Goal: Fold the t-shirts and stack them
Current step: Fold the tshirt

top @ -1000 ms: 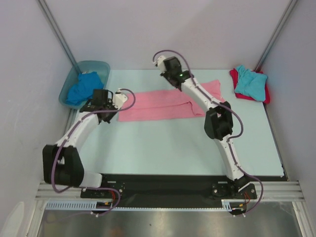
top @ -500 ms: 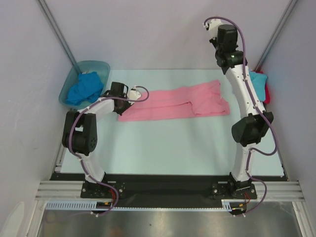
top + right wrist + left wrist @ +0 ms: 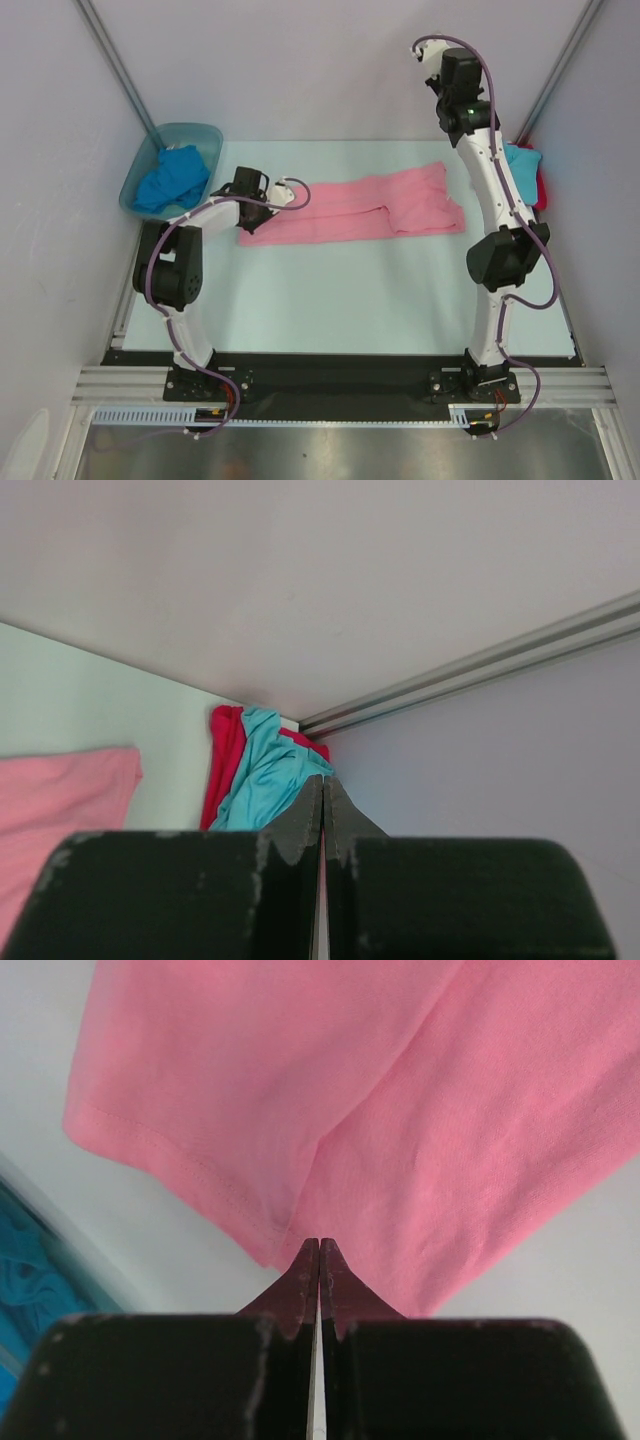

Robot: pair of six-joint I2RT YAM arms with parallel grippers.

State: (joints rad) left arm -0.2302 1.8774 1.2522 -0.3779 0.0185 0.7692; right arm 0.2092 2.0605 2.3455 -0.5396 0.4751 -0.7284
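The pink t-shirt (image 3: 350, 208) lies spread lengthwise across the middle of the table, also seen in the left wrist view (image 3: 400, 1110). My left gripper (image 3: 298, 194) sits low at its left end, shut; its tips (image 3: 319, 1245) meet at the shirt's hem with nothing visibly between them. The right arm (image 3: 480, 160) is raised over the back right, and my right gripper (image 3: 322, 780) is shut and empty. The turquoise t-shirt (image 3: 265, 770) lies crumpled on the red t-shirt (image 3: 222, 755) in the back right corner. A royal blue t-shirt (image 3: 172, 178) fills the tub.
The blue-green plastic tub (image 3: 190, 130) stands at the back left corner, close to the left arm's elbow. Walls and metal frame posts close in the table on three sides. The turquoise-and-red pile (image 3: 522, 160) sits against the right wall behind the right arm.
The right arm has lifted off the pink shirt and swung up to the back right. The left arm has folded in and its gripper has slid right onto the shirt's left end.
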